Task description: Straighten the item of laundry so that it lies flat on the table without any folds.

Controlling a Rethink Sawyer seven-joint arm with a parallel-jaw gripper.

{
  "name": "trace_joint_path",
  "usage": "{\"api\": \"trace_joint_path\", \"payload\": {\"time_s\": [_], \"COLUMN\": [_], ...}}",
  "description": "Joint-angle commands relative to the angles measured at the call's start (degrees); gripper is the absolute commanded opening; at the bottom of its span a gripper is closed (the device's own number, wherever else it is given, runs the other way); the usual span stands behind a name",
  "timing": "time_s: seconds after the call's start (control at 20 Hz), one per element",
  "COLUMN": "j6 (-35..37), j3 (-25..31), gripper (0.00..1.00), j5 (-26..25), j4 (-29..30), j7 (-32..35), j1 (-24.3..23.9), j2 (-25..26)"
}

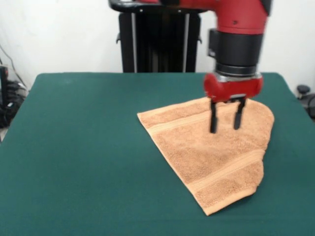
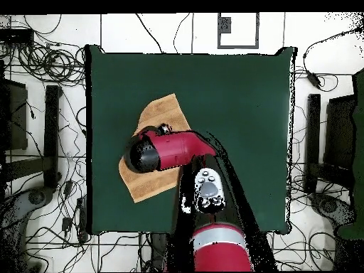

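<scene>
Gripper is spread apart, both black fingers pointing straight down, nothing between them. Tips hang over the towel's far part, near the upper ribbed band; can't tell from the front view whether they touch the cloth. Towel sits on the right half of the green table in the front view, lying as a rough triangle with a rounded folded edge on its right side, pointed corner toward the camera. Two ribbed bands visible, one near each end. Overhead view: the red arm covers the towel's middle, tan cloth showing on either side of it.
</scene>
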Motion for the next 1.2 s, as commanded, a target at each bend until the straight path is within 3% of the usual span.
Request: {"api": "trace_joint_path", "payload": {"time_s": [0.05,0.45,1.0,1.2], "j6": [5.01,5.46,8.47,9.59], "j3": [-5.77,-14.56,-25.45,-26.89], "gripper": [1.00,1.00,1.00,1.00], "j5": [7.12,15.74,20.77,23.18], "j4": [-6.64,-11.07,-15.61,-16.24], "j7": [21.33,25.74,32.36,35.13], "j1": [9.40,16.22,23.09,24.52], "j2": [7.41,12.44,20.33,22.59]}}
